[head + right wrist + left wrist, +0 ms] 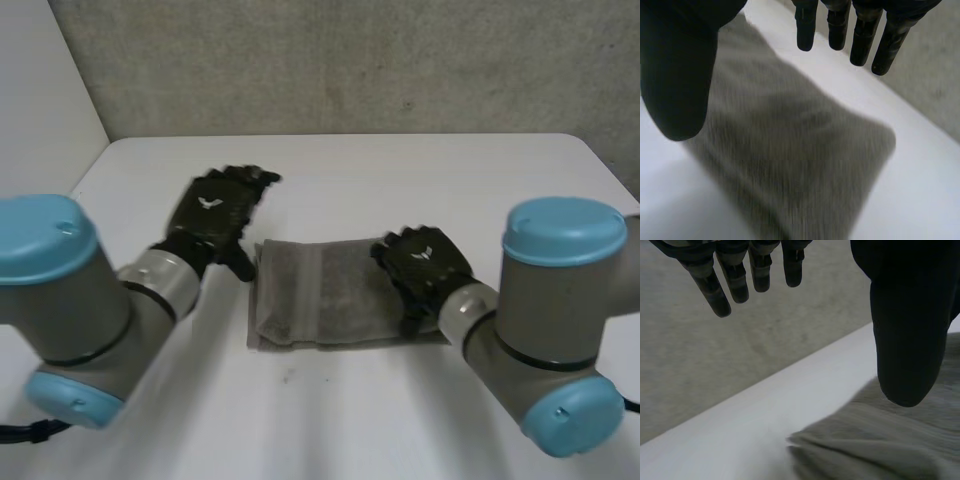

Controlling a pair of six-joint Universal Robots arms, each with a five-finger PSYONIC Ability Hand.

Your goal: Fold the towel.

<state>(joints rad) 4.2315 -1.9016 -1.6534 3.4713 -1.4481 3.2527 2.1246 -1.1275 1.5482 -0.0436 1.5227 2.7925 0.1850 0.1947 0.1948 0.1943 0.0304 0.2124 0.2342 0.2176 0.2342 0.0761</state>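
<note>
Two black hands at one grey towel (330,295), which is folded into a flat oblong on the white table (330,420). Lies with its long sides running left to right in front of the robot, stacked layers showing along its near edge, and a paler stripe crossing it nearer its left end. Beyond the towel's far side, bare tabletop and then a grey wall (400,60).

Off the towel's far left corner, the left hand (215,210), over bare table, thumb tip closest to that corner. Seen in the left wrist view (910,315) with fingers (735,280) straight and slightly spread, thumb held well apart from them, nothing gripped between. Hangs with the thumb above the towel's corner; cannot tell whether touching.

Over the towel's right end, the right hand (425,265), hiding part of that end in the head view. Seen in the right wrist view (675,75) with fingers (862,40) straight and side by side, thumb wide apart from them, the towel spread flat below the gap and not pinched. Cannot tell whether the palm rests on the cloth or hovers just above it.
</note>
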